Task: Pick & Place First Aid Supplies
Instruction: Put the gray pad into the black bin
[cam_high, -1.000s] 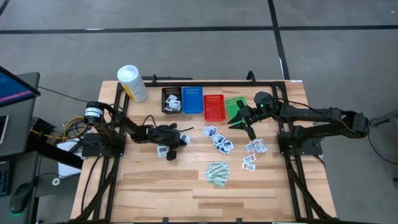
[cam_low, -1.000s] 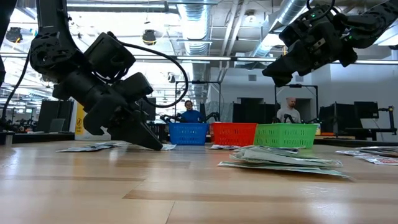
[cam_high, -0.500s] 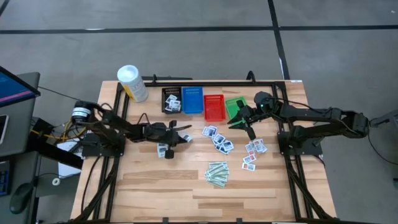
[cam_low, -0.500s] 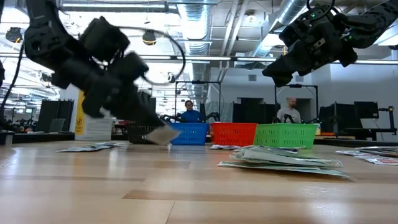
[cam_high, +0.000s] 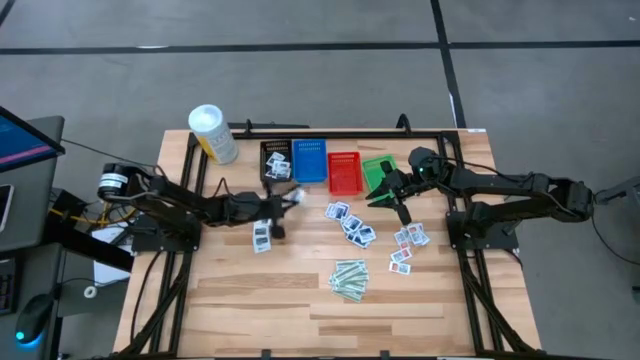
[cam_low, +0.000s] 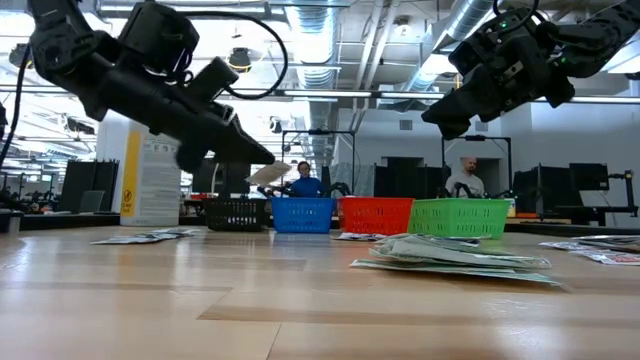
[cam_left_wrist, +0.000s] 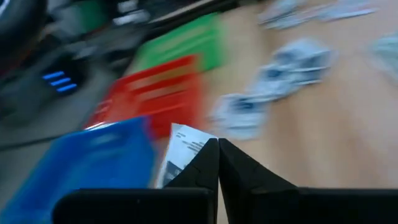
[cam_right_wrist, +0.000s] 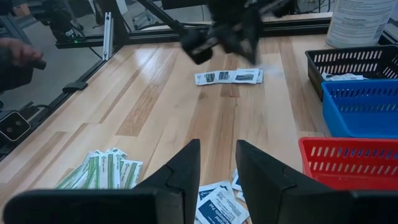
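Packets (cam_high: 277, 166) few in black basket (cam_high: 268, 152); left claw (cam_high: 291, 198) clenched on packet (cam_low: 270, 173) at its 6 o'clock; right claw (cam_high: 397, 208) parted, empty; most supplies (cam_high: 352, 227) left on counter (cam_high: 240, 290)

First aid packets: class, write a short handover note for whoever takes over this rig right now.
Left gripper: shut on a white packet, raised near the black basket.
Right gripper: open, empty, hanging by the green basket.
Done: a few packets sit in the black basket.
Left: a few packets near the left gripper, the scattered packets mid-table, more packets to the right, and the pale-green strips.
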